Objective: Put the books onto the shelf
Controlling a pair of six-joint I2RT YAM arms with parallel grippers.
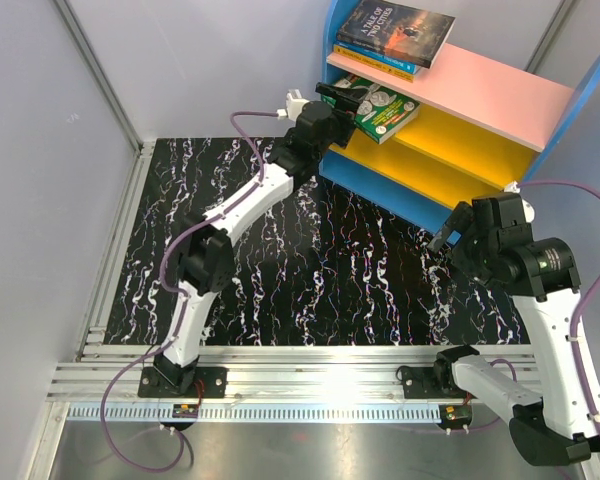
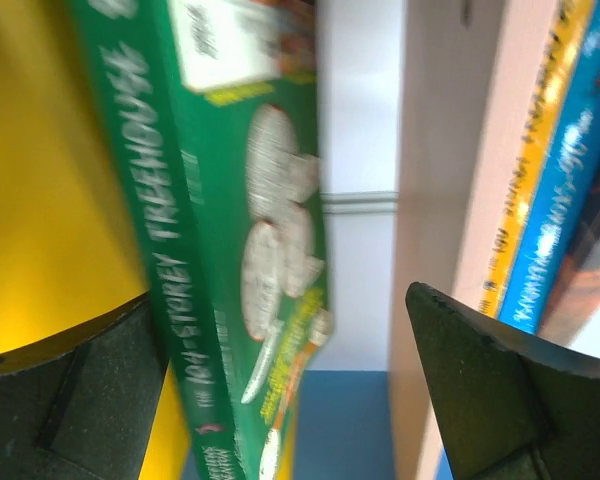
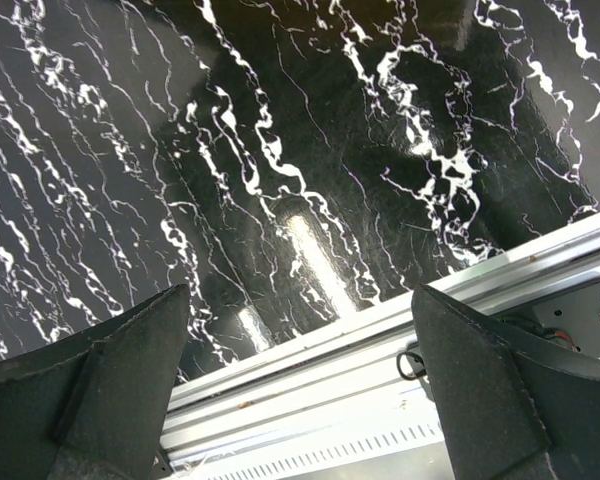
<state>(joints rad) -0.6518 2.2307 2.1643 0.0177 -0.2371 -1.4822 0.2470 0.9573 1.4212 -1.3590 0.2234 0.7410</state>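
The shelf [image 1: 485, 95] stands at the back right, with blue sides, a pink top board and yellow lower boards. A stack of books [image 1: 395, 33] lies on the pink board, the dark "A Tale of Two Cities" on top. A green book with silver coins [image 1: 383, 108] rests on the upper yellow board [image 1: 460, 135]. My left gripper [image 1: 345, 100] is at that board's left end, open. In the left wrist view the green book [image 2: 230, 250] lies between the spread fingers of my left gripper [image 2: 280, 295], close to the left one, with the stacked books [image 2: 555, 190] beyond the pink board [image 2: 440, 150]. My right gripper [image 1: 447, 232] [image 3: 300, 290] hangs open and holds nothing.
A black marbled table [image 1: 280, 270] spreads in front of the shelf. Aluminium rails [image 1: 300, 375] [image 3: 380, 350] run along its near edge and left side. Grey walls close in the left and back. Purple cables [image 1: 250, 125] trail from both arms.
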